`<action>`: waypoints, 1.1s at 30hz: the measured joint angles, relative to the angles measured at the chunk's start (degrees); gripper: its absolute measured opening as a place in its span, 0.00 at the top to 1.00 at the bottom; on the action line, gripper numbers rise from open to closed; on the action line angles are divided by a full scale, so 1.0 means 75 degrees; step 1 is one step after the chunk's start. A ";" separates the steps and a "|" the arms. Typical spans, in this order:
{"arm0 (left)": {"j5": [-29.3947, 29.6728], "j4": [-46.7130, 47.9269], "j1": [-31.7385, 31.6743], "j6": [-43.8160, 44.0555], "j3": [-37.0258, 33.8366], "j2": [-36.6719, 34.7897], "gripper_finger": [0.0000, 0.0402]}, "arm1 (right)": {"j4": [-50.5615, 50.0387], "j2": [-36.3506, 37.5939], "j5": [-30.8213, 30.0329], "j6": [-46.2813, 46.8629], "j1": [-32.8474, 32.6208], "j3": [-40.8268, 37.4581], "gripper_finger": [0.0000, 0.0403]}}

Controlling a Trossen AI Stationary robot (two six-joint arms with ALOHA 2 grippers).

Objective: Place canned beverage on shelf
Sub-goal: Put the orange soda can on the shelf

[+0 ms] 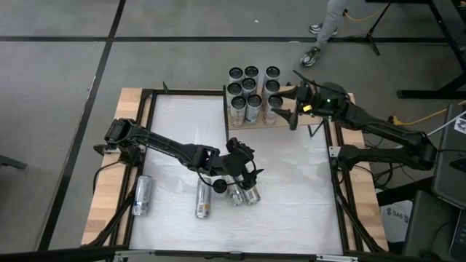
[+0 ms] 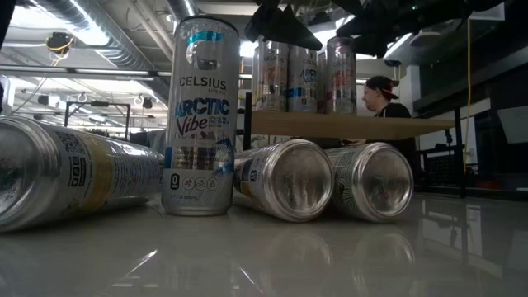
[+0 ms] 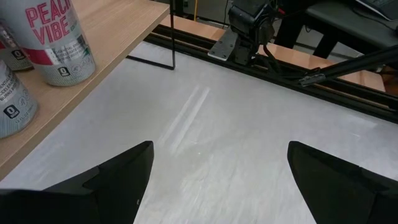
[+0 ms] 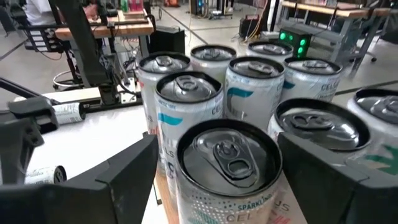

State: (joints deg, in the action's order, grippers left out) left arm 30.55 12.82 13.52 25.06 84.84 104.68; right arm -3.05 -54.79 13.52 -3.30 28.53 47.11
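Shelf (image 1: 285, 116): stood at table's far edge, upright cans (image 1: 251, 91) packed in rows
Right gripper (image 1: 295, 108): at shelf's right end, jaws partly open astride newest can (image 4: 227, 171), not gripping
Left gripper (image 1: 244, 175): jaws wide, empty, over lying cans (image 1: 244, 193), likely next pick

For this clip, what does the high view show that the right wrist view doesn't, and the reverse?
Only the high view shows the whole shelf, the left gripper with open fingers over the cans lying mid-table, and one more can lying by the table's left edge. Only the right wrist view shows the can tops close up, with the right gripper fingers either side of the nearest can. Both show the upright cans clustered on the shelf.
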 joint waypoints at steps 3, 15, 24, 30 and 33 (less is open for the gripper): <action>0.0000 0.0000 0.0000 -0.0002 0.0000 0.0000 0.09 | 0.0000 0.0195 0.0000 0.0001 0.0000 0.0000 0.21; 0.0001 0.0000 0.0000 -0.0020 0.0000 0.0000 0.09 | 0.0006 0.0982 0.0003 0.0042 -0.0005 0.0000 0.21; -0.0001 -0.0018 0.0000 -0.0012 0.0000 0.0000 0.09 | 0.0009 0.1126 0.0347 0.0680 -0.0374 -0.0003 0.21; -0.0015 -0.0061 0.0000 -0.0012 0.0009 -0.0052 0.09 | 0.0009 0.1125 0.0282 0.0607 -0.1512 -0.0006 0.21; -0.0020 0.0011 0.0002 -0.0020 0.0202 -0.0058 0.09 | 0.0009 0.1123 0.0277 0.0605 -0.1990 -0.0006 0.21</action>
State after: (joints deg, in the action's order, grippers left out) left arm 30.39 12.90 13.53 24.91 86.35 104.25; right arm -2.98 -46.37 15.59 1.24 13.61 47.07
